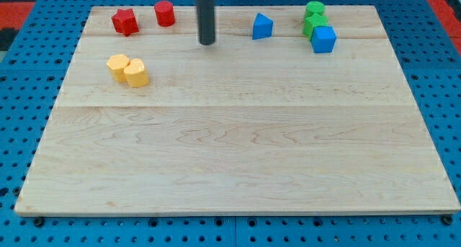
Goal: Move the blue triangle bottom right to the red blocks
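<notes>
The blue triangle (262, 26) stands near the view's top, right of centre. Two red blocks sit at the top left: a star-shaped one (124, 21) and a cylinder (165, 13). My tip (207, 42) is the lower end of the dark rod, between the red cylinder and the blue triangle. It is to the left of the triangle and apart from it, touching no block.
A blue cube (324, 39) sits at the top right below two green blocks (314, 19). Two yellow blocks (128, 69) lie together at the left. The wooden board (230, 160) lies on a blue pegboard.
</notes>
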Tool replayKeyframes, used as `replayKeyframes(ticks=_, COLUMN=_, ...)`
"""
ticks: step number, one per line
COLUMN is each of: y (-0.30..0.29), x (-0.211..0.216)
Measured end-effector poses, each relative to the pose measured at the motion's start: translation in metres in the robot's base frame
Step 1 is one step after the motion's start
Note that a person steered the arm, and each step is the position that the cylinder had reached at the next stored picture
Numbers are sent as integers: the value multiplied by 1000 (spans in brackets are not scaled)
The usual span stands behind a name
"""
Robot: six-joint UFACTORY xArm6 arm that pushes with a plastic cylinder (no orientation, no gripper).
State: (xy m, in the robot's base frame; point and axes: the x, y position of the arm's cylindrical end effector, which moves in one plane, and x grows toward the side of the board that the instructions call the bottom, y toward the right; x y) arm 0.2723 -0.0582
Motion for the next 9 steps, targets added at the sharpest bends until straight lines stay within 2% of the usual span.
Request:
replayKeyframes(ticks=1, y=54, x=-36)
replayKeyframes(ticks=2, y=123, x=-8)
replayKeyframes(ticks=3, y=135, x=24)
replayKeyframes(ticks=9, y=134, x=17)
